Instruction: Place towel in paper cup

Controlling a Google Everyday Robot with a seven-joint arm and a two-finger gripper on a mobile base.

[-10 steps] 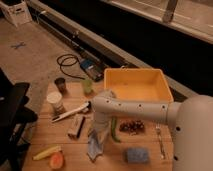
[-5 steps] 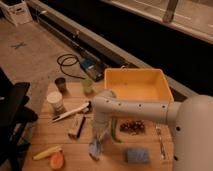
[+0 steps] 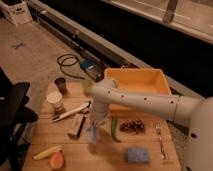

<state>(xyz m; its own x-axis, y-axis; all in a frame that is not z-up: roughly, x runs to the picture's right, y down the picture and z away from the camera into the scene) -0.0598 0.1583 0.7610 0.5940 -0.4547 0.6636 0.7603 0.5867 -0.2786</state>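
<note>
Towel (image 3: 92, 136) has come up a little and edged toward the paper cup (image 3: 55, 101) since half a second ago; the arm pose is otherwise near the same. Gripper (image 3: 95, 124) points down, right of the paper cup and nearer the camera, jaws narrow and pinched on the towel's top end. Towel hangs straight below them, long axis vertical, lower tip near or on the bench (image 3: 100, 160); I can't tell which. Key relation: the paper cup sits left of the jaws and farther back, upright, mouth open, well apart from the towel. A white tool (image 3: 70, 112) lies across the gap just right of the paper cup, and a brown box (image 3: 76, 126) sits right of the cup and nearer the camera, close beside the towel. Judgement: grasp done, carry under way, drop not yet done. Next move likely needs more height so the tip clears the tool and rim, then a shift left and back until the towel hangs over the mouth. Risks: limp cloth snagging the rim, tipping the light cup.
</note>
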